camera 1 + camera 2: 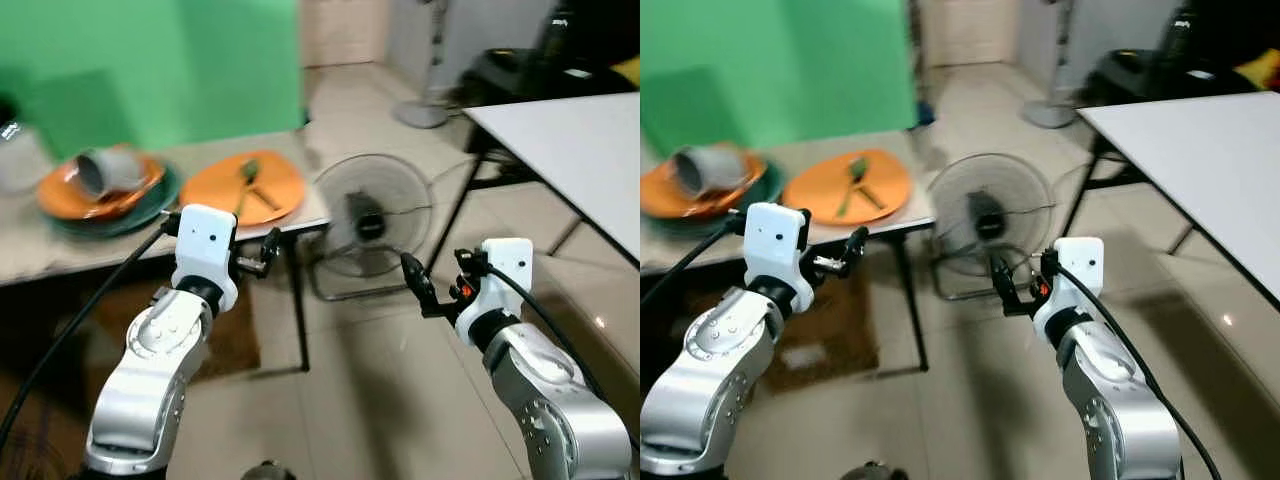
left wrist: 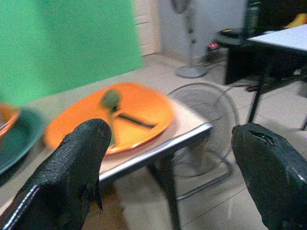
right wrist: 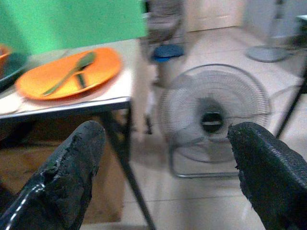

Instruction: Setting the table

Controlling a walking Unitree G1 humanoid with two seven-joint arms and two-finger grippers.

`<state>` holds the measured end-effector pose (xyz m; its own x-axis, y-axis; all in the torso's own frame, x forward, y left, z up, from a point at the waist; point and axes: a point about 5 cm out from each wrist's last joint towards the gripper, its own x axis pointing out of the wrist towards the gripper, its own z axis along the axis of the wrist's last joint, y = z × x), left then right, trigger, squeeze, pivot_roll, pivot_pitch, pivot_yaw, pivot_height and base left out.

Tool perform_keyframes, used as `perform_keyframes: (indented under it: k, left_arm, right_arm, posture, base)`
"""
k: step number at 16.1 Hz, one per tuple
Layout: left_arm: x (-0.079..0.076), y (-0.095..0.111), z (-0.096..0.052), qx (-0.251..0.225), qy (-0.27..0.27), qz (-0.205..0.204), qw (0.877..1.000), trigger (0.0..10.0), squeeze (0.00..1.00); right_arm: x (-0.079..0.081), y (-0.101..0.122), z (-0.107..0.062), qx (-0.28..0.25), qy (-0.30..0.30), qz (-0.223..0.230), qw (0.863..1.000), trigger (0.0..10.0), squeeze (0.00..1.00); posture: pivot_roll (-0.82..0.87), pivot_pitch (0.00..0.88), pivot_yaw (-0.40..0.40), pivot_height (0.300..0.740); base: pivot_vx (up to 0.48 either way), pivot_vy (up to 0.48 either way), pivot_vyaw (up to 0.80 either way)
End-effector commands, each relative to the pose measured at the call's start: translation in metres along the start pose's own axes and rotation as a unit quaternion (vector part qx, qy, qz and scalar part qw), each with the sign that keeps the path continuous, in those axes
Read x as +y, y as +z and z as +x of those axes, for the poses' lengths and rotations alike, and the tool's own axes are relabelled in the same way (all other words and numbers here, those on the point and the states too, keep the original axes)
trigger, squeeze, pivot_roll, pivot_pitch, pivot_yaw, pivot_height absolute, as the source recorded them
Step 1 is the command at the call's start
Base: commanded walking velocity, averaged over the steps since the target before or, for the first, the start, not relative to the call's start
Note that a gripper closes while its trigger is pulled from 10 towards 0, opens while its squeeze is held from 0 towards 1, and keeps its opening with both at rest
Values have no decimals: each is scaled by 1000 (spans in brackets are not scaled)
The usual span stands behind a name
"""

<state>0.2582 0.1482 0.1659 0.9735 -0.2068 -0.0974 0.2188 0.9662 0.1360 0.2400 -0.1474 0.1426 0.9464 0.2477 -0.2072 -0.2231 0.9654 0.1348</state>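
An orange plate (image 1: 243,187) lies near the right end of a low table (image 1: 60,250), with a green spoon (image 1: 246,175) and a dark utensil on it. Further left, a grey cup (image 1: 108,170) lies tipped in an orange bowl (image 1: 95,195) stacked on a green plate (image 1: 120,215). My left gripper (image 1: 266,254) is open, held just in front of the table edge below the orange plate (image 2: 120,115). My right gripper (image 1: 420,285) is open too, out over the floor in front of a floor fan (image 3: 213,115).
A round floor fan (image 1: 372,222) stands on the tiled floor right of the low table. A white table (image 1: 580,150) fills the right side, with dark furniture behind it. A pedestal fan base (image 1: 422,113) stands at the back. A green screen (image 1: 150,70) backs the low table.
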Motion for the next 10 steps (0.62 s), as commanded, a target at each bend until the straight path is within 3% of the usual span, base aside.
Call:
perform_keyframes:
  k: [1,5,7,10]
  left_arm:
    - [3,4,-2,-10,9,6,1000,10000,0]
    - [4,5,-3,-12,11,10,1000,10000,0]
    - [5,6,-3,-13,12,11,1000,10000,0]
    - [7,6,-4,-13,14,11,1000,10000,0]
  right_arm:
    - [4,0,3,4,17,5,1000,10000,235]
    - [4,-1,6,6,21,8,1000,10000,200]
    - [5,-1,7,8,19,9,1000,10000,0]
    - [2,-2,8,9,10,17,1000,10000,0]
  posture:
    - [118,0,22,740]
    - [133,0,17,740]
    - [137,0,18,740]
    - [140,0,20,740]
  base:
    - [0,0,800]
    - [0,0,800]
    - [0,0,0]
    - [0,0,0]
